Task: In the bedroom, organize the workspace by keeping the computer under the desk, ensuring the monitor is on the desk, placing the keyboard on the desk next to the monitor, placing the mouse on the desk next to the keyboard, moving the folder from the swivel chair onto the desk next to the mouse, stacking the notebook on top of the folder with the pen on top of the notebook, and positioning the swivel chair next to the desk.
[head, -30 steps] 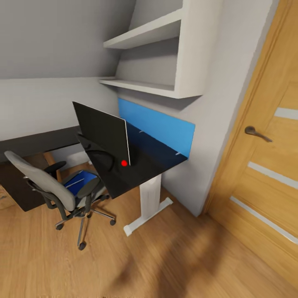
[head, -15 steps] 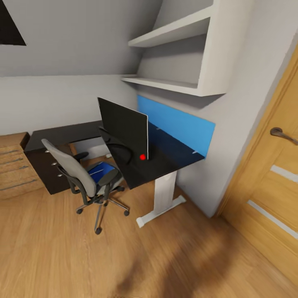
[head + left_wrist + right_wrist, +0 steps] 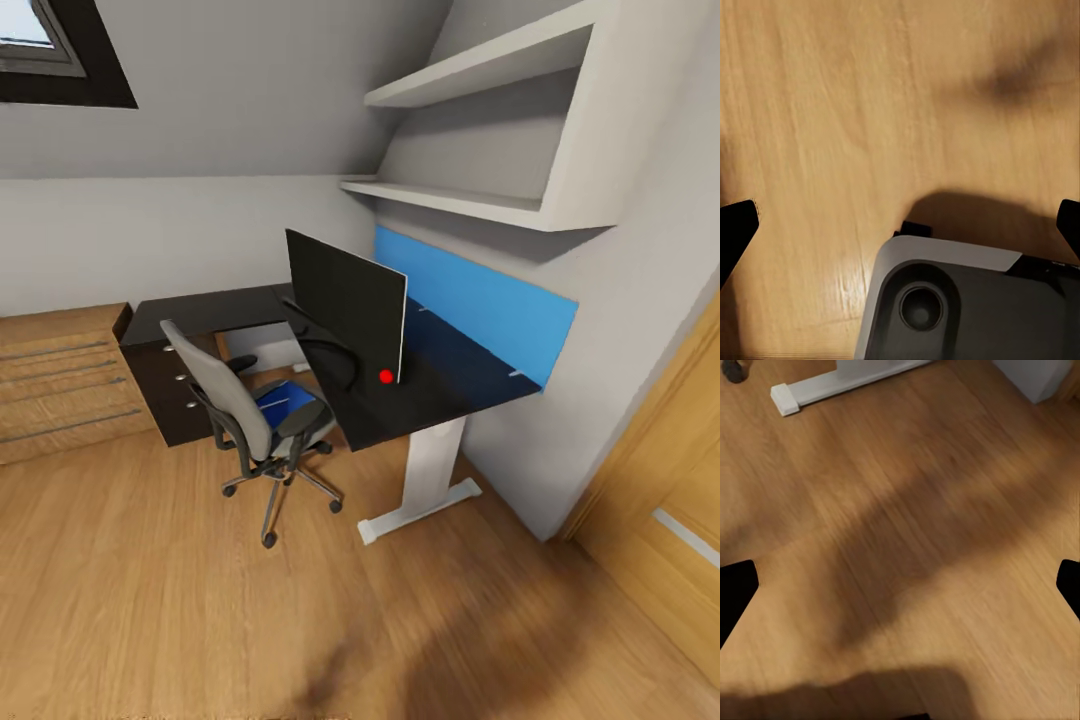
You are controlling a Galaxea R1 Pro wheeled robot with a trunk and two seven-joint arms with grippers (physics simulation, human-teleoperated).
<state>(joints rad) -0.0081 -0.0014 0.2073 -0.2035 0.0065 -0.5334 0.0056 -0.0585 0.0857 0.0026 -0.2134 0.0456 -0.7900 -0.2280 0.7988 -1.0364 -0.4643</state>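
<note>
Oak floor, broad and bare across the near part of the head view, runs open up to the chair castors and the desk foot. Desk: L-shaped, black top, one white leg ending in a flat foot, blue back panel against the grey wall; its near edge faces the open floor. Monitor: upright on the desktop, seen at an angle, red dot at a lower corner, stem largely hidden behind the screen. Swivel chair: just beside the desk's inner corner, back turned toward the camera. Folder: blue, flat on the chair seat, partly covered by the backrest and an armrest. Oak drawer unit at the far end of the desk, cut off by the frame. White shelves above the desk; skylight cropped at the upper corner; wooden door cropped at the side. Left gripper: dark fingertips set wide apart, nothing between them, over floor and part of the robot's grey base. Right gripper: likewise spread, nothing held, above floor near the desk foot.
</note>
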